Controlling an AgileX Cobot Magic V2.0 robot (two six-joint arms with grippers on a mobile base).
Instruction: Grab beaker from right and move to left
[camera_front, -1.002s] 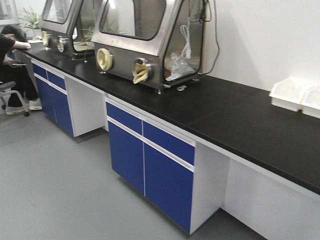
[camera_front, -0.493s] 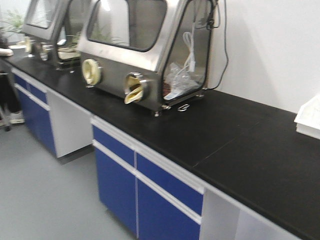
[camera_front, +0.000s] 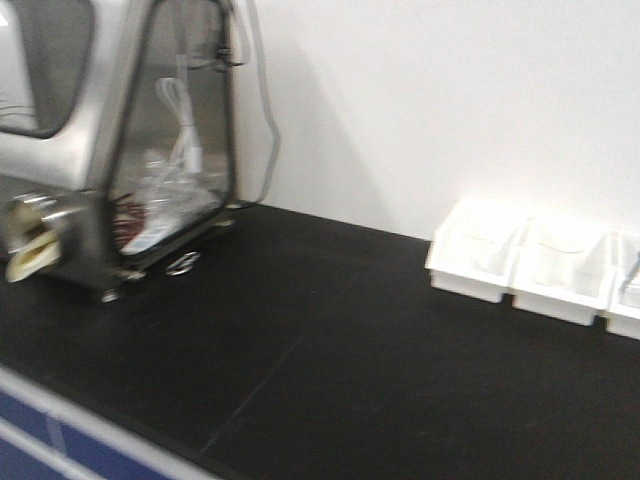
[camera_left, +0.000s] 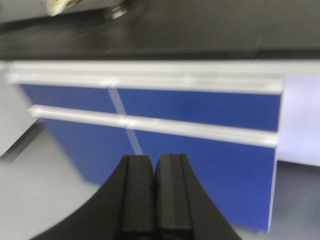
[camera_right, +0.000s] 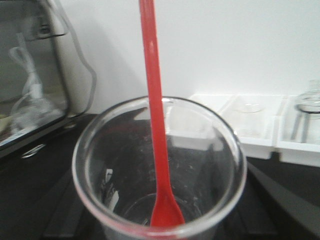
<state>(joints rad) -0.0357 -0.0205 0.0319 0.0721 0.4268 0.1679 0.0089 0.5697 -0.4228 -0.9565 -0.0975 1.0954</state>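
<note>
clear glass beaker (camera_right: 125, 165) holding red plastic spatula (camera_right: 154, 125) looks light, slick, fragile; right hand (camera_right: 165, 222) clamps its wall, left hand (camera_left: 155, 200) pinched together, empty

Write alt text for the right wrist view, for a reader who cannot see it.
A clear glass beaker fills the foreground, a long red plastic spatula standing in it. Behind, white plastic trays sit on a black benchtop.

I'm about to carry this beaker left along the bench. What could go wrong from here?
1. The red spatula stands loose in the beaker, so a quick swing could fling it out.
2. The glovebox stands on the counter to the left, so the glass might clip it on the way.
</note>
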